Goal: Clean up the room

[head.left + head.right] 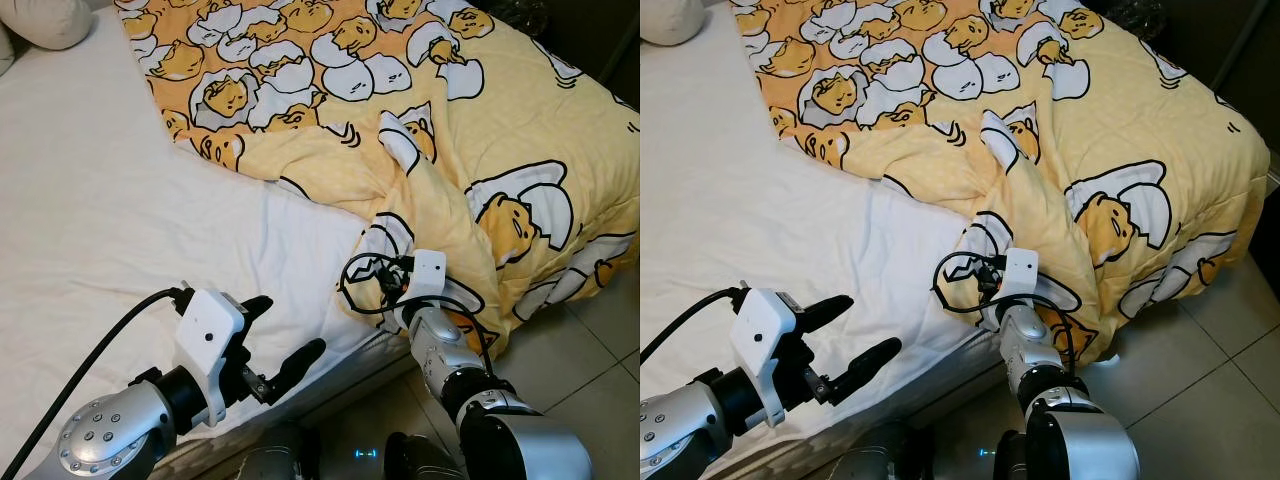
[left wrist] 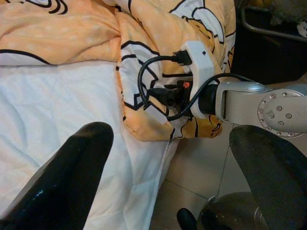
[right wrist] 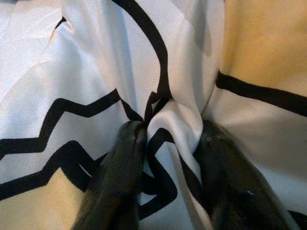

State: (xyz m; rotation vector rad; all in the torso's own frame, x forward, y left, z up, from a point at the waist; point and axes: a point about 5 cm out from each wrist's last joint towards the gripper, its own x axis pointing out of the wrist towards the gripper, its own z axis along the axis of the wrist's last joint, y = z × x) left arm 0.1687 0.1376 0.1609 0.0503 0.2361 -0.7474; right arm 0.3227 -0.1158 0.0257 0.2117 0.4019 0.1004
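Note:
A yellow duvet [image 1: 420, 120] printed with egg cartoons lies bunched across the far and right side of the bed, over a bare white sheet [image 1: 100, 220]. My right gripper [image 3: 168, 143] is shut on a fold of the duvet near the bed's front edge; its black fingers [image 3: 120, 177] pinch the white and black cloth between them. The right wrist [image 1: 425, 280] with its looped cable presses against the duvet's lower corner. My left gripper [image 1: 285, 340] hovers open above the sheet at the front edge, to the left of the right arm, with nothing between its fingers.
A pillow [image 1: 50, 20] lies at the bed's far left corner. Tiled floor [image 1: 590, 360] runs to the right of the bed. A dark piece of furniture [image 1: 590, 30] stands at the far right. The duvet corner hangs over the bed's front right edge.

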